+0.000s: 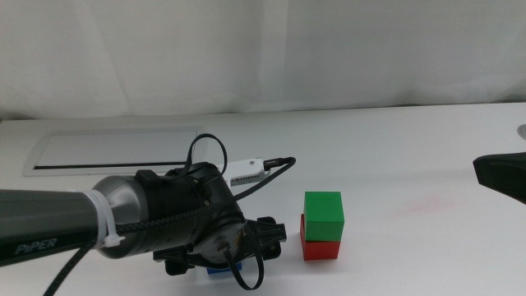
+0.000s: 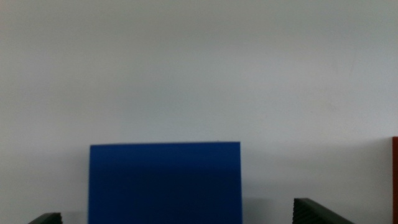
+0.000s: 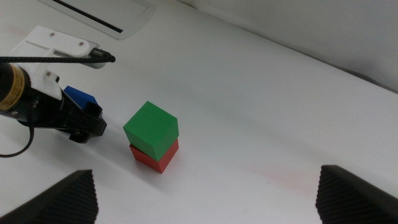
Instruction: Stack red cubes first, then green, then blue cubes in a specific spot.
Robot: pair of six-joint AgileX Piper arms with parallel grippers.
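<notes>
The green cube [image 1: 323, 212] sits on the red cube [image 1: 320, 247] right of the table's middle; the right wrist view shows the green cube [image 3: 151, 127] turned slightly on the red cube [image 3: 155, 159]. The blue cube [image 1: 219, 269] lies on the table to their left, mostly hidden under my left gripper [image 1: 230, 259]. In the left wrist view the blue cube [image 2: 165, 183] stands between the jaws of the left gripper [image 2: 180, 214], which is open with a gap on each side. My right gripper [image 3: 211, 199] waits open and empty, apart from the stack, at the right edge [image 1: 501, 177].
A flat white panel with a slot [image 1: 115, 152] lies at the back left. The left arm's body and cables [image 1: 148, 218] fill the lower left. A white curtain backs the table. A sliver of the red cube [image 2: 395, 180] shows beside the left jaws.
</notes>
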